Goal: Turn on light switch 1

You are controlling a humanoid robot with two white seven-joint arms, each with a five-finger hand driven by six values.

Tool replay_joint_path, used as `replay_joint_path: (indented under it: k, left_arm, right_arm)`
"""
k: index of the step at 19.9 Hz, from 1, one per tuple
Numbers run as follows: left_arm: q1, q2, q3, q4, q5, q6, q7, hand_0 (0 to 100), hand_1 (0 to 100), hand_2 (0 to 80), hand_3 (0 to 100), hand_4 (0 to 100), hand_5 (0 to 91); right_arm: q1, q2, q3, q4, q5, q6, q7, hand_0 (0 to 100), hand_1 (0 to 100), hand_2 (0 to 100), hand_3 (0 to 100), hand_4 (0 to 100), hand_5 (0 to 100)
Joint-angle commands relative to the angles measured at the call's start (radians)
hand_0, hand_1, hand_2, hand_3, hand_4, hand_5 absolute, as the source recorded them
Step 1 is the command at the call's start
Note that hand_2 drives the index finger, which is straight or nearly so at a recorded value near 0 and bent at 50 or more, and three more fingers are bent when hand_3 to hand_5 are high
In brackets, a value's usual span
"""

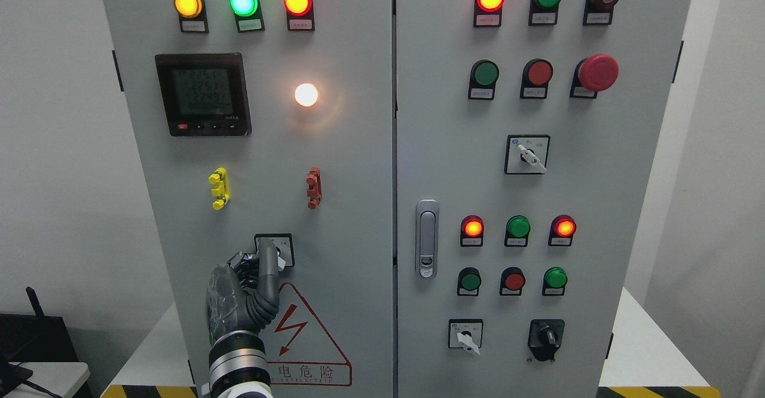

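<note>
One left hand (242, 290) curls its fingers (269, 263) around the rotary switch (276, 248) beneath a glowing white lamp (306, 94).

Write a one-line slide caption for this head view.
Left hand at the rotary switch on the cabinet's left door, white lamp glowing above.

Plain white walls (48, 147), white table (645, 350), yellow-black hazard tape (657, 391) at floor edge

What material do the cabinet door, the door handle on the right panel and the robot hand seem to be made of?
Cabinet door: probably painted sheet metal, matte grey, flat. Door handle: looks like chromed metal, shiny with reflections. Left hand: dark fingers, likely plastic or rubber, above a polished metal wrist ring.
</note>
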State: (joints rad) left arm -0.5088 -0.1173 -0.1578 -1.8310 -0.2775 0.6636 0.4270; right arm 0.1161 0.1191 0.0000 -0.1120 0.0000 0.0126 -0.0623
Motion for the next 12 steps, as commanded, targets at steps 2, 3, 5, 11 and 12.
replay_joint_path:
  k: [2,3,5,11,12]
  left_arm:
    - [0.004,-0.002,0.001,-0.002,0.000,-0.001,-0.004,35,22,48.5,79,84,86.0]
    - [0.004,-0.002,0.001,-0.002,0.000,-0.001,-0.004,34,23,48.5,79,84,86.0]
    - [0.007,-0.002,0.003,-0.004,0.000,-0.001,-0.004,33,23,48.6,79,84,86.0]
    - [0.021,-0.002,0.004,-0.008,0.001,-0.009,-0.001,30,22,48.8,79,85,85.9]
    - [0.026,-0.002,0.004,-0.010,0.001,-0.010,-0.001,30,22,48.9,79,85,85.9]
  right_arm:
    - [0.000,-0.001,0.017,0.000,-0.025,0.000,-0.001,12,39,0,0,0,0]
    - [0.000,0.001,0.017,0.000,-0.025,0.000,-0.001,12,39,0,0,0,0]
    - [-0.001,0.001,0.017,0.000,-0.025,0.001,-0.001,12,39,0,0,0,0]
    - [0.000,0.001,0.017,0.000,-0.025,0.001,-0.001,12,39,0,0,0,0]
    - [0.000,0.001,0.017,0.000,-0.025,0.000,-0.001,12,39,0,0,0,0]
